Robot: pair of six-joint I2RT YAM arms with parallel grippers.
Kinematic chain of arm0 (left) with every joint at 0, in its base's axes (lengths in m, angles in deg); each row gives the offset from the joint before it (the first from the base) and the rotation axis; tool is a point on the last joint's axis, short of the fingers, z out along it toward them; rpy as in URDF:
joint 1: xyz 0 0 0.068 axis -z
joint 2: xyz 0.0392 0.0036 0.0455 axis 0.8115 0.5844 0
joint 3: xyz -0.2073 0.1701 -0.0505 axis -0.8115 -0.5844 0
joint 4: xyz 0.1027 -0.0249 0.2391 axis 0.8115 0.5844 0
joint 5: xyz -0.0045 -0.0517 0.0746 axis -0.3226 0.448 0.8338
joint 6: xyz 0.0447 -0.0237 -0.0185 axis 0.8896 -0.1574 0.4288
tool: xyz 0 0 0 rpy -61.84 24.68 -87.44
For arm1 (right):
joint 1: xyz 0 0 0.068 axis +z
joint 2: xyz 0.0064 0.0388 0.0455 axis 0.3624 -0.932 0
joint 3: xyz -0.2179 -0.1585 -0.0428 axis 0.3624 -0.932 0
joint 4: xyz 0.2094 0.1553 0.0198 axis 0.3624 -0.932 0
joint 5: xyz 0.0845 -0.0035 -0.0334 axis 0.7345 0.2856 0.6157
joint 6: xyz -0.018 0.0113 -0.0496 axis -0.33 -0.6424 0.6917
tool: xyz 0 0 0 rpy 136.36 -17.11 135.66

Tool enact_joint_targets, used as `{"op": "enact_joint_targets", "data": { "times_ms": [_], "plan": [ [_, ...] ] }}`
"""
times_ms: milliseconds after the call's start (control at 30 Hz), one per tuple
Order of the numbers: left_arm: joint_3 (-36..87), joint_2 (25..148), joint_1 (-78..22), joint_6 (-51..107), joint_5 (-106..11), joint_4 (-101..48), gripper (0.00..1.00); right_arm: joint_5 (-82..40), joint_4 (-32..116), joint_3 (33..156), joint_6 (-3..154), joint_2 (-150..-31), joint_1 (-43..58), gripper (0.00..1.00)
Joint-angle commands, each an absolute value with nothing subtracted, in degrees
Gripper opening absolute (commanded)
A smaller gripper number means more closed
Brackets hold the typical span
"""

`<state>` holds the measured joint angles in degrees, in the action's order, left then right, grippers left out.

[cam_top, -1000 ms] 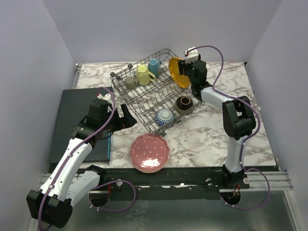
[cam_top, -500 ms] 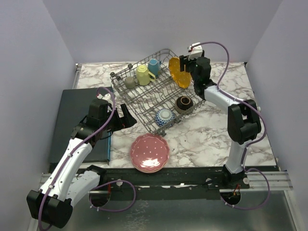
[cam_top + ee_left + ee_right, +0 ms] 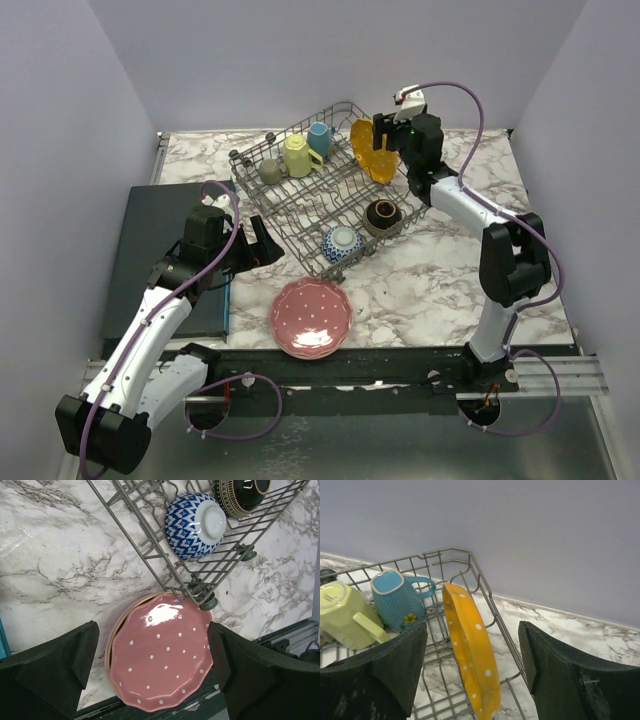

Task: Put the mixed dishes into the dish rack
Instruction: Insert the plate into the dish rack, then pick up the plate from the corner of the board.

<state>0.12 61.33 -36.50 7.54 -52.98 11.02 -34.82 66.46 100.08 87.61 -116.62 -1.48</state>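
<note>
The grey wire dish rack sits slantwise at the back of the marble table. In it are an olive mug, a yellow mug, a blue mug, a dark brown bowl and a blue-patterned bowl. An orange dotted plate stands on edge at the rack's far right end. My right gripper is open, with a finger on either side of the plate and touching neither face. A pink scalloped plate lies on a peach one at the near edge. My left gripper hangs open above it, holding nothing.
A dark flat mat covers the table's left side under my left arm. One rack foot rests at the pink plate's rim. The back wall stands close behind the rack. A black rail runs along the near edge.
My right gripper has lifted up and back from the orange plate with its jaws spreading wider. The plate stays standing in the rack. The left arm has not moved.
</note>
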Motion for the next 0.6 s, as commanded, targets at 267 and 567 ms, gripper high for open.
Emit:
{"op": "enact_joint_targets", "data": {
  "times_ms": [267, 567],
  "plan": [
    [-0.61, 60.81, -36.75, 7.75, -53.81, 10.01, 0.98, -25.73, 52.51, 99.51, 78.98, -103.62, -1.48, 0.83],
    [-0.81, 60.92, -36.75, 7.22, -53.02, 10.01, 0.98, -25.15, 45.49, 94.87, 70.49, -92.23, -1.51, 0.79]
  ]
}}
